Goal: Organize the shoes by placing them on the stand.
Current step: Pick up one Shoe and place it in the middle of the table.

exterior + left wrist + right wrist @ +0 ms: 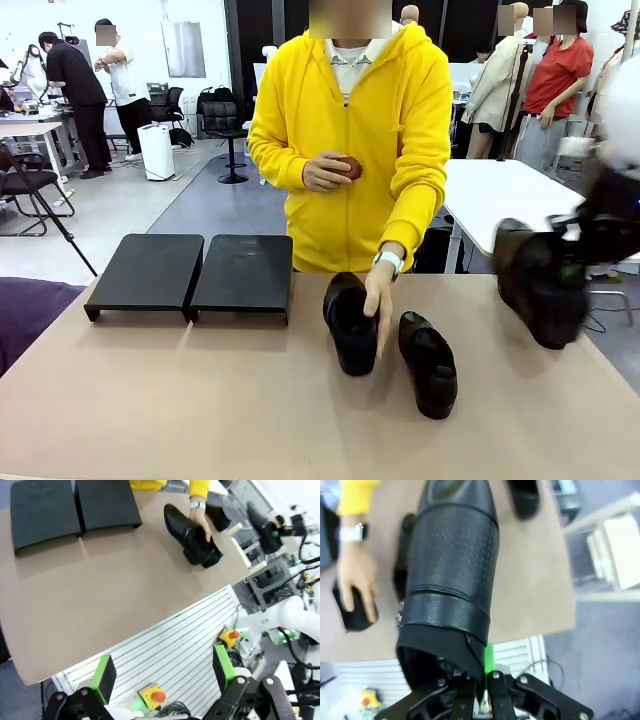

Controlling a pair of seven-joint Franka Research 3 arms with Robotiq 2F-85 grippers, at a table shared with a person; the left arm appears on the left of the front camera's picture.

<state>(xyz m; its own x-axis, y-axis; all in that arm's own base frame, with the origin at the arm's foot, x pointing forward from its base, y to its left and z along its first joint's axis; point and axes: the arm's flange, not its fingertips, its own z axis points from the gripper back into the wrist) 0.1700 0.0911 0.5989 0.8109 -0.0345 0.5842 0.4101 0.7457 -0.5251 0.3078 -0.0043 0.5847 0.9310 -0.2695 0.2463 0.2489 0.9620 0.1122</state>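
Black loafer (452,565) clamped at the heel collar in right gripper (485,672), toe pointing straight away from it; stand (245,265) well apart leftward, nearer wide-apart left gripper (162,672).

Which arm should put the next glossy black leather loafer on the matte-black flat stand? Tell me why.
Right. The right gripper is shut on a glossy black leather loafer, held aloft; the left gripper hangs open and empty.
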